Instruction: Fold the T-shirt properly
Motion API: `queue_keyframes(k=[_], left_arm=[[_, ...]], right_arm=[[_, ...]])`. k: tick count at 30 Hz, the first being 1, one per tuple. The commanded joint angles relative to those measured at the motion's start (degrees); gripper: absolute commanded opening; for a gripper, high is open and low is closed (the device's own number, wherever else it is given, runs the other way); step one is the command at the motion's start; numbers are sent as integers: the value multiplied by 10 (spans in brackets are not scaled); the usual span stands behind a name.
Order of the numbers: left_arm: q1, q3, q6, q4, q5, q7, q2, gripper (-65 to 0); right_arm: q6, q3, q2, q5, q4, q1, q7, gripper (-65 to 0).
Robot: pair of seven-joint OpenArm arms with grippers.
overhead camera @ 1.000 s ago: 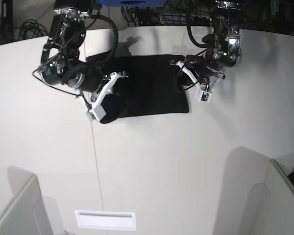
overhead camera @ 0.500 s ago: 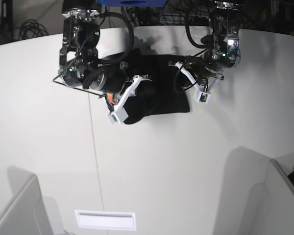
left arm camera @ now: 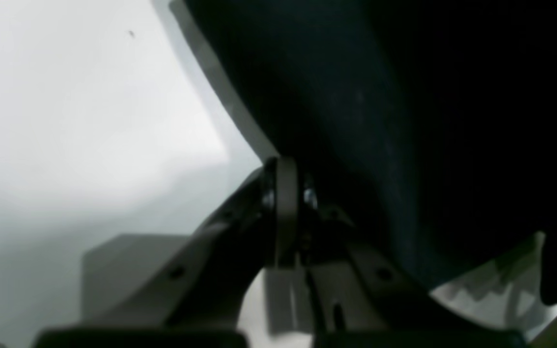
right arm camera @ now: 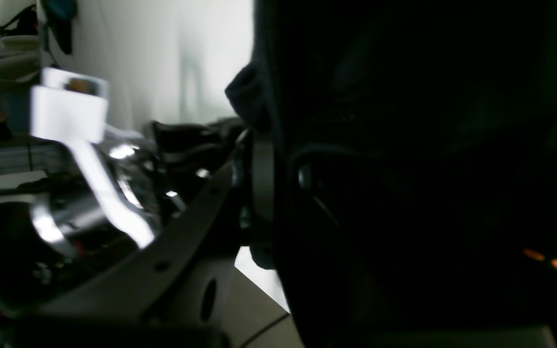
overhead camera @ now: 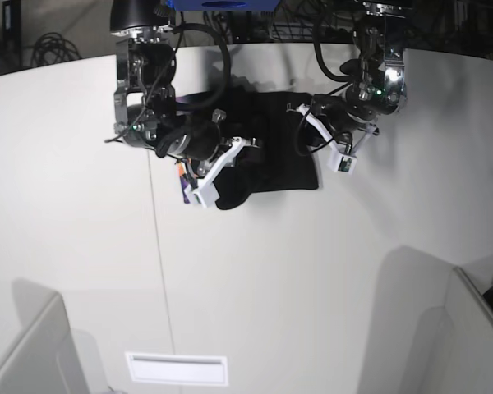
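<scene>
I'm working on a big white table (overhead camera: 329, 271) with a thin dark seam (overhead camera: 162, 279) running front to back. There's a white label strip (overhead camera: 177, 368) near the front edge, grey panels (overhead camera: 25, 353) at both front corners, and cables (overhead camera: 49, 45) piled in the dark behind the table

The 2 arms reach down from the far side. The right arm bends inward, its wrist turned so the right gripper (overhead camera: 245, 146) points sideways toward the other arm, its jaws pinched together with black cloth of the T-shirt (overhead camera: 275, 152) between the fingers (right arm camera: 261, 179). The left arm hangs steeply, wrist bent inward, and the left gripper (overhead camera: 300, 111) has its jaws fully closed, the fingers (left arm camera: 285, 208) pressed flat together with cloth just beyond their tips.
</scene>
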Motion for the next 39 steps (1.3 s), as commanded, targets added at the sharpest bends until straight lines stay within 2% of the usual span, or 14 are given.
queue_keyframes(k=[1, 4, 7, 12, 14, 16, 20, 26, 32, 36, 38, 39], left_arm=[[-3, -2, -3, 14, -8, -9, -6, -650], [5, -5, -3, 27, -9, -9, -15, -650], [24, -37, -3, 62, -10, -8, -16, -650], [47, -96, -5, 98, -9, 55, -17, -650], [62, -128, -6, 107, -9, 59, -19, -650], [77, -153, -29, 115, -9, 59, -32, -650], [100, -218, -85, 114, -10, 60, -35, -650], [121, -293, -140, 112, -10, 60, -35, -650], [123, -321, -151, 112, -10, 60, -35, -650], [123, -321, -151, 111, -10, 60, -35, -650], [123, -321, -151, 111, -10, 60, -35, -650], [123, -321, -151, 111, -10, 60, -35, -650]], right_arm=[[1, -1, -3, 15, 7, 9, 22, -650], [1, -1, -2, 13, -2, 9, 31, -650], [1, -1, -2, 13, -12, 13, 37, -650], [1, -1, -2, 13, -16, 17, 39, -650], [1, -1, -2, 13, -16, 17, 39, -650], [1, -1, -2, 13, -16, 17, 39, -650], [1, -1, -2, 13, -16, 17, 39, -650], [1, -1, -2, 15, -16, 17, 39, -650], [1, -1, -3, 17, -16, 17, 39, -650], [1, -1, -3, 17, -17, 17, 38, -374], [1, -1, -3, 17, -15, 17, 38, -291], [1, -1, -3, 17, -15, 18, 38, -281]])
